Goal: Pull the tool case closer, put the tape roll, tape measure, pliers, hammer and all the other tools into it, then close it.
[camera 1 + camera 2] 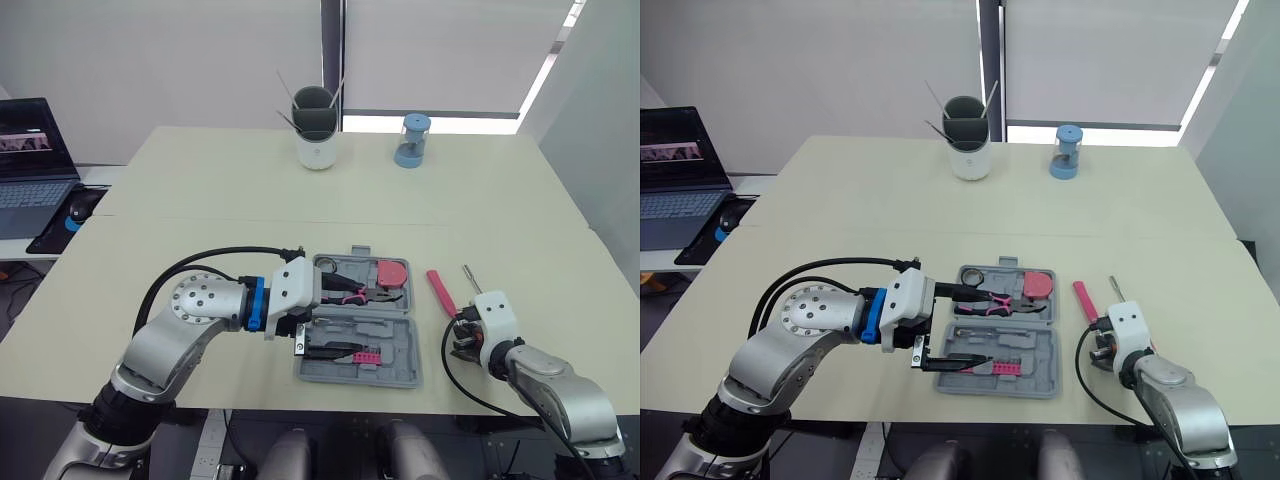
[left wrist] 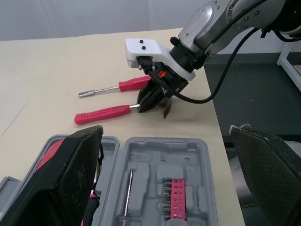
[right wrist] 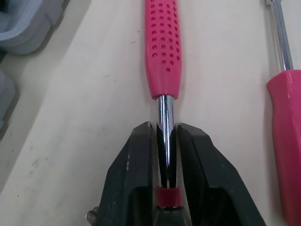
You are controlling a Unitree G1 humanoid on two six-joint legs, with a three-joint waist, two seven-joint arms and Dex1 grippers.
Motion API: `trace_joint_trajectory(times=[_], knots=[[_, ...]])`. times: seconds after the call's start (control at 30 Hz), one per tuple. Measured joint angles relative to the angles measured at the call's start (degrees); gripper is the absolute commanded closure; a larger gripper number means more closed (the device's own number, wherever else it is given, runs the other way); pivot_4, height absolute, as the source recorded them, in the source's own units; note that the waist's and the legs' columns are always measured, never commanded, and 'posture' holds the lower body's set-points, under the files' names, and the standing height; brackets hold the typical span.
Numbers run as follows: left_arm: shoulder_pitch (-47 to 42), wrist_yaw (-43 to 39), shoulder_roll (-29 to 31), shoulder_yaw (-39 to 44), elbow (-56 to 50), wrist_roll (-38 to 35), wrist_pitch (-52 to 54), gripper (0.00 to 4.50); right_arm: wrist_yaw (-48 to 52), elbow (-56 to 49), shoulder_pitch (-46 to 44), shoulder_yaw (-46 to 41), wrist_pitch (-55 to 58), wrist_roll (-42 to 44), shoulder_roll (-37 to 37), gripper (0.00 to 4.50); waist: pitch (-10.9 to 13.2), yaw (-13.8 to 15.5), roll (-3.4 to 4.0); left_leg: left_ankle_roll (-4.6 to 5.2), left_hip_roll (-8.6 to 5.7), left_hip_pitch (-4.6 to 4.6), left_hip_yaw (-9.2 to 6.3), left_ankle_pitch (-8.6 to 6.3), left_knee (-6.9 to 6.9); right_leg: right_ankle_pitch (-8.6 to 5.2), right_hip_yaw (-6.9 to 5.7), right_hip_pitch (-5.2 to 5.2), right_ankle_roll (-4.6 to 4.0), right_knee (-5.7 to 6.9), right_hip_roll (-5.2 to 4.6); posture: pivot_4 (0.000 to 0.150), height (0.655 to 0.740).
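Chrome steel is what's being clamped here: the right gripper [image 3: 164, 129] is shut tight on the bare shank of the hammer [image 3: 162, 47], just past where the pink dotted grip ends, close to the tabletop's front edge toward the right corner. The head is hidden under the fingers, so "hammer" is judged from the shape and the task list, fwiw. It's probably the heaviest piece in the set, stiff and head-heavy. With the hold taken down by the head end, not much swing should be expected. Polished steel is slick though, so a twist between the pads can't be ruled out, and the rubbery grip would be the stickier place to be held. Just beside it, not touching, a pink-handled driver [image 1: 470, 277] is lying on the tabletop; it looks light and rigid and is best taken by the handle. The grey plastic tool case [image 1: 390, 365] is sat open at the middle of the front edge. The left gripper [image 1: 335, 320] is hovering over it with its fingers spread wide and nothing held. The pliers [image 1: 350, 293] and what's taken to be the tape measure [image 1: 392, 272] are already seated in the far half, and a pink bit strip [image 1: 360, 357] in the near half. Back by the far edge a white-and-grey cup [image 1: 315, 135] of sticks and a small blue container [image 1: 411, 140] are parked. No brand, label or writing can be read on anything.
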Motion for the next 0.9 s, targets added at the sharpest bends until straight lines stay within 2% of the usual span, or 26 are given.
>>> trace_joint_trajectory(times=[0.1,0.27,0.47,0.9], knots=[[-0.02,-0.02,-0.04,0.0,0.01,-0.01,-0.01,0.0,1.71,-0.61,0.16,-0.97,-1.52,1.1,-0.54,2.09,0.0,-0.04,0.0,0.0,0.0,0.0,0.0,0.0,0.0,0.0,-0.01,0.0,0.0,0.02,0.01,0.15,0.74],[-0.39,-0.04,-0.34,-0.01,0.29,0.15,-0.97,0.0,7.92,-2.38,5.73,-2.05,-13.79,0.89,-6.01,0.67,-0.01,0.01,-0.01,0.01,0.0,0.01,0.0,-0.01,0.0,-0.01,-0.05,0.03,0.01,-0.01,0.01,0.15,0.74],[-1.55,-0.08,-1.85,-0.17,0.99,0.16,-1.34,0.0,11.35,1.32,10.16,-3.2,-22.85,0.87,-6.57,0.67,0.0,-0.1,-0.01,0.01,0.01,0.13,0.14,-0.01,0.0,-0.01,0.0,0.06,0.01,0.02,0.02,0.15,0.74],[-2.25,-0.31,-1.87,-1.08,1.18,0.17,-1.45,0.0,11.74,11.76,4.65,-1.88,-26.7,0.24,-5.11,0.67,-0.01,-0.16,0.0,0.03,0.02,0.26,0.16,0.0,0.0,0.0,0.04,0.16,0.01,0.07,0.06,0.15,0.74]])
